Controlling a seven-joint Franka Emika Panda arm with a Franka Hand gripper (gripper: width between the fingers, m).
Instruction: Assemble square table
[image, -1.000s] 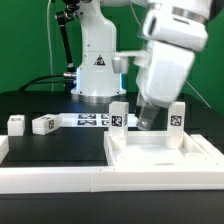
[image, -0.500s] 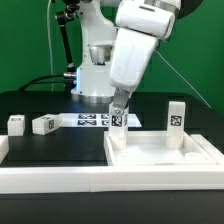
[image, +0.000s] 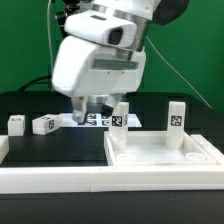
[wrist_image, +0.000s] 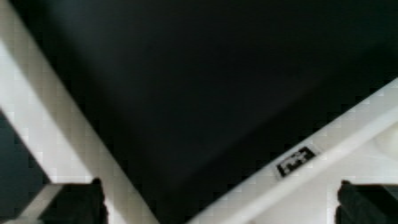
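Observation:
The square table's white slab (image: 165, 155) lies at the exterior view's lower right. Two white tagged legs stand upright on its far corners, one (image: 119, 115) on the left and one (image: 177, 115) on the right. Two more legs (image: 15, 123) (image: 43, 124) lie loose on the black table at the left. My gripper (image: 95, 105) hangs open and empty above the table, left of the slab and near the left upright leg. In the wrist view the gripper (wrist_image: 214, 205) shows dark fingertips (wrist_image: 63, 205) wide apart, over black table and a white edge with a small tag (wrist_image: 297, 158).
The marker board (image: 92, 120) lies flat behind my gripper, in front of the robot base (image: 95, 70). A long white rail (image: 50, 180) runs along the front of the work surface; the wrist view also shows a white strip (wrist_image: 71, 110) crossing diagonally.
The arm has swung from above the slab toward the exterior view's left, past the left upright leg. The jaws stayed open and empty. The legs and slab have not moved.

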